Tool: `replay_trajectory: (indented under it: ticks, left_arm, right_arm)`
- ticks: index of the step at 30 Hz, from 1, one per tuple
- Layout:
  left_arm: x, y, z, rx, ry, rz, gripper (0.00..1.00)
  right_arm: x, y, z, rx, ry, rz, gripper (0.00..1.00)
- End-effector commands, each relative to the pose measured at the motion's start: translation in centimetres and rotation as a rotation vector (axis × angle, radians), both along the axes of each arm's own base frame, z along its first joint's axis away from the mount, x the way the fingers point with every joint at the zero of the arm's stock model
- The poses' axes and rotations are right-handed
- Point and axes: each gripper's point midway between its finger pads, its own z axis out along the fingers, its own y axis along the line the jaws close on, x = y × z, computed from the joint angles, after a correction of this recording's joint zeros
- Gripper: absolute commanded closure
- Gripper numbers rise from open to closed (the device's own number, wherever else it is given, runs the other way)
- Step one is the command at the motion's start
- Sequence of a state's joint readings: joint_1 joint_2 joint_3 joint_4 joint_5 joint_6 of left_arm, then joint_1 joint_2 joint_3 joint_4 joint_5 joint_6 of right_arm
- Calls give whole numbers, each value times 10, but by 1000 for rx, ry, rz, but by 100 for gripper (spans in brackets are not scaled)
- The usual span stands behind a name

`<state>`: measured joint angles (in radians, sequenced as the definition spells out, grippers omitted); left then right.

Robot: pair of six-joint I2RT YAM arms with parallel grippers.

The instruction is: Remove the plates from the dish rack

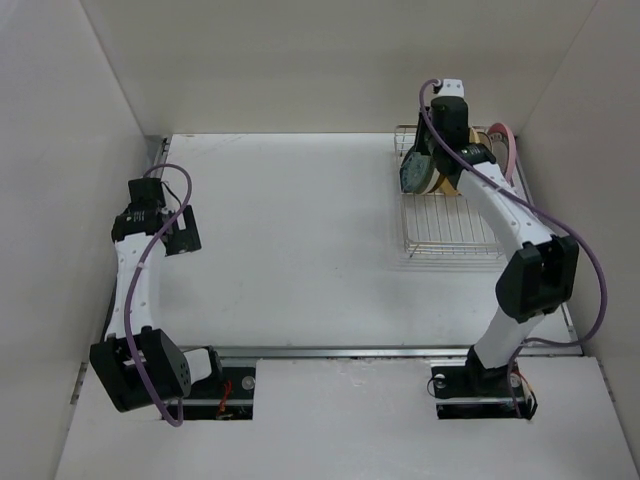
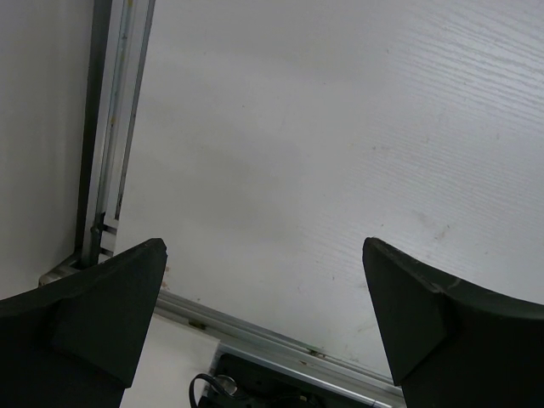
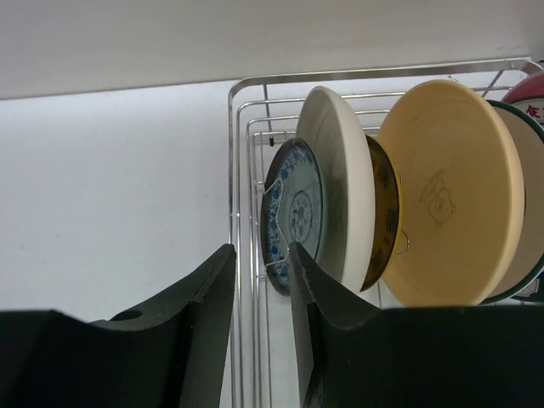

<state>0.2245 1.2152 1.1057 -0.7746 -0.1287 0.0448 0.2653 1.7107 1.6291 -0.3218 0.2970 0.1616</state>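
The silver wire dish rack (image 1: 450,240) stands at the table's far right, its corner in the right wrist view (image 3: 242,93). Several plates stand upright in it: a small blue patterned one (image 3: 293,212) nearest the rack's end, then a cream one (image 3: 340,170), a yellow-and-black one (image 3: 384,212), a tan one with a bear drawing (image 3: 450,187) and a teal-rimmed white one (image 3: 531,229). My right gripper (image 3: 261,248) hovers over the rack's end wall, jaws narrowly apart, nothing between them, right finger beside the blue plate (image 1: 411,176). My left gripper (image 2: 263,245) is open and empty over bare table at the far left (image 1: 185,232).
White walls enclose the table on the left, back and right. A metal rail (image 1: 380,350) runs along the near edge and shows in the left wrist view (image 2: 255,327). A pink plate edge (image 1: 505,140) sticks up at the rack's right end.
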Motion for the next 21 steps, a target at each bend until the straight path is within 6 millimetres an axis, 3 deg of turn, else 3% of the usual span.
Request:
replay_trajectory:
  ticks: [1, 2, 4, 5, 8, 9, 11, 12, 16, 21]
  left_arm:
    - [-1, 2, -5, 4, 20, -3, 0]
    - [-1, 2, -5, 4, 20, -3, 0]
    - [0, 0, -7, -6, 27, -8, 0]
    - [0, 0, -7, -6, 27, -8, 0]
    - [0, 0, -7, -6, 27, -8, 0]
    - [0, 0, -7, -6, 27, -8, 0]
    - [0, 1, -7, -2, 29, -16, 0]
    - [0, 1, -7, -2, 29, -16, 0]
    - [1, -1, -10, -12, 36, -20, 0]
    - [1, -2, -10, -19, 34, -25, 0]
  right_arm:
    - [9, -2, 23, -80, -31, -34, 63]
    - [15, -2, 10, -103, 1, -37, 63]
    - [22, -1, 10, -126, 0, -53, 63]
    - [25, -2, -5, -145, 41, -63, 63]
    - [31, -5, -12, -190, 64, -104, 64]
    - [33, -8, -27, -213, 102, -117, 64]
    - [36, -16, -33, -246, 121, -164, 64]
    - [35, -20, -48, -277, 160, -186, 64]
    - [39, -28, -69, -328, 213, -226, 64]
    - [40, -35, -86, -355, 246, -281, 59]
